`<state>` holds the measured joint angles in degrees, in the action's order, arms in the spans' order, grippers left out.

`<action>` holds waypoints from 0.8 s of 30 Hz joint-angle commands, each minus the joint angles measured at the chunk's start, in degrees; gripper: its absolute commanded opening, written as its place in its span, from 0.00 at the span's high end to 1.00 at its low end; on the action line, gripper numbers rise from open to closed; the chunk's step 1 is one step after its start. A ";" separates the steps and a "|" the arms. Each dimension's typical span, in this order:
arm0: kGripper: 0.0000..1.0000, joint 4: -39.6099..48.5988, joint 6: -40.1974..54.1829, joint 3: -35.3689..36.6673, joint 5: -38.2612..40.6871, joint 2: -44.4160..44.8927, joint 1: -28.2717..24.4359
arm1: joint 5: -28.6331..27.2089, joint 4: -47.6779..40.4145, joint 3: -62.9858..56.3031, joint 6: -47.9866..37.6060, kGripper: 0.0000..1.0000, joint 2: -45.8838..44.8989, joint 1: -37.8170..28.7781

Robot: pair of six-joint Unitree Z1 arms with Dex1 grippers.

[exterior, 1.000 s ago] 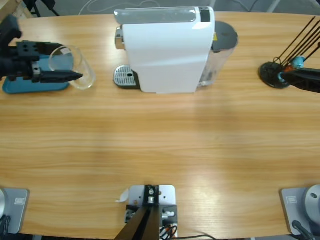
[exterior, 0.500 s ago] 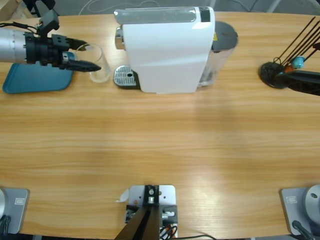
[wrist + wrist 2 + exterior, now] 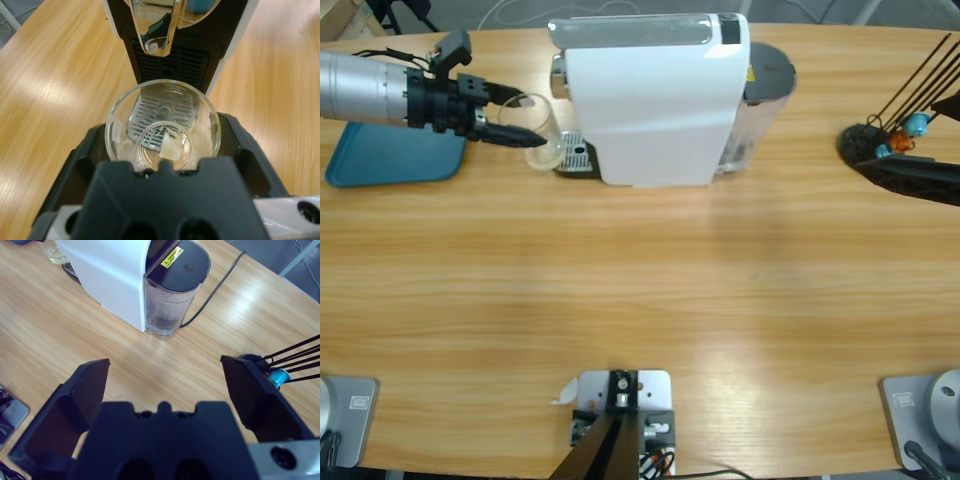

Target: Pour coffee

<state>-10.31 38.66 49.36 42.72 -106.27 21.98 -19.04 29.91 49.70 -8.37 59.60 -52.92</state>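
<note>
My left gripper [image 3: 530, 120] is shut on a clear glass tumbler [image 3: 546, 134], held upright at the left edge of the drip tray [image 3: 578, 155] of the white coffee machine [image 3: 650, 100]. In the left wrist view the glass [image 3: 165, 145] sits between the jaws, just short of the spout [image 3: 160, 30] and grille. A pale patch lies on its bottom; I cannot tell whether it is coffee. My right gripper [image 3: 162, 362] is open and holds nothing, at the table's right edge [image 3: 880, 170], well away from the machine.
A blue tray [image 3: 390, 160] lies at the far left under the left arm. A black capsule stand [image 3: 868, 142] with thin rods and blue and orange capsules stands at the right. The machine's water tank [image 3: 172, 300] and its cable are at its right side.
The left arm has carried the glass rightwards from over the blue tray to the machine's drip tray. The right gripper has shifted slightly beside the capsule stand.
</note>
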 commanded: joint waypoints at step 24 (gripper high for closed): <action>1.00 -7.35 -3.68 2.22 -1.41 -7.29 3.95 | -1.47 -0.28 -3.43 -1.30 0.00 0.94 0.36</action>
<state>-17.03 35.85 51.96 41.86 -110.82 25.05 -20.49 29.88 48.81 -8.73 59.98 -52.86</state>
